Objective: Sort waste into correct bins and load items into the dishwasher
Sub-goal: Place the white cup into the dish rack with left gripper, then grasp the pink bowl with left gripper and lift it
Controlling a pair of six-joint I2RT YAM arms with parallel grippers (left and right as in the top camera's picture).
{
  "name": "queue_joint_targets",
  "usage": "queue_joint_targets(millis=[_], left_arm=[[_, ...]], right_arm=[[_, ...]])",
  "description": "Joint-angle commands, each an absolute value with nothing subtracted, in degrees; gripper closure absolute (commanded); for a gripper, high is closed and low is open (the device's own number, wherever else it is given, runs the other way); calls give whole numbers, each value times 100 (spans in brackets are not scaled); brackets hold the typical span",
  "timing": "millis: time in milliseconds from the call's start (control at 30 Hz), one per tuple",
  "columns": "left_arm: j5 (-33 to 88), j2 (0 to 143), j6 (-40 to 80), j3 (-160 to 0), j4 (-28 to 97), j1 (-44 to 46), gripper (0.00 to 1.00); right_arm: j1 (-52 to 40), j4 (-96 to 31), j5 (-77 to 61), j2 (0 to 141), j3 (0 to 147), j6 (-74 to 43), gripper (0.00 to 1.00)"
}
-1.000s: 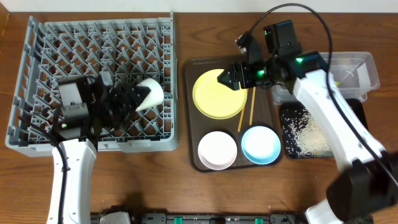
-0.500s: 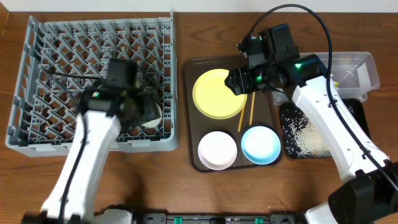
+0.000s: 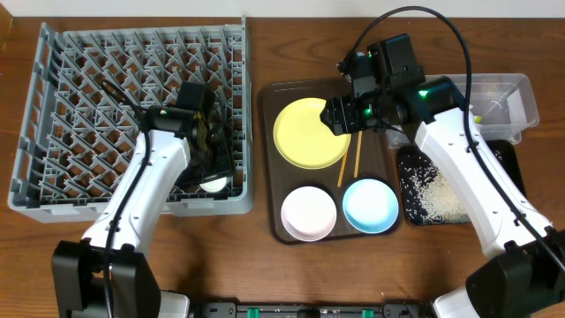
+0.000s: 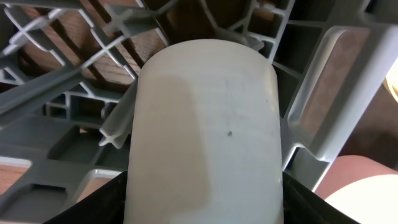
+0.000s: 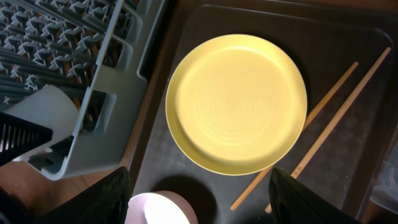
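Left hand [image 3: 209, 166] has shifted toward the near side of the rack [image 3: 53, 97] at its right corner, where the cup [image 4: 205, 124] sits among the pegs, clamped between both fingers [image 4: 93, 202]. Right hand [image 3: 337, 115] unchanged: fingers spread wide, empty, hovering over the far right edge of the plate [image 5: 236, 102] on the tray [image 3: 267, 159]; chopsticks [image 5: 329, 127] lie just beside the plate
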State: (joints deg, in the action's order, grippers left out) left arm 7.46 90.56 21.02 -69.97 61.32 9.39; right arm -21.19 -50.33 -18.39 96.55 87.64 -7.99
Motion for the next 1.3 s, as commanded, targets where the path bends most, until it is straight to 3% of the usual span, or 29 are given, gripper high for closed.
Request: queue_joint_targets(millis=[0,333,367,467,567,767,933,1267], left_arm=[[733,9011,1973,-7555,6552,897,59],[1004,9024,2018,-7592,7111,899,57],[1004,9024,2018,-7592,7109,899,54],[1002,9028,2018,-7592,7083,899,26],[993,9028,2016,-7592,7035,897,18],[989,9026,2012,-7620,6759,897,18],[1461,8976,1621,-8053,6954,1081,25],[982,9327,705,-7747,6226,3760,24]], right_arm=[[-2161,-5039,-1822,9675,8777,-696,31],[-2178,-5078,-1824,9675,8777,-698,32],[-2178,-5089,-1824,9675,8777,-698,32],[-2178,-5146,-1824,9675,8777,-698,32],[-2178,-5144,-1824,9675,8777,-698,32],[-2178,-5140,-1828,9675,8777,-701,32],[-2152,-5035,-1846,9662,8816,-703,32],[-1225,-5266,-1822,9052,8989,-812,29]])
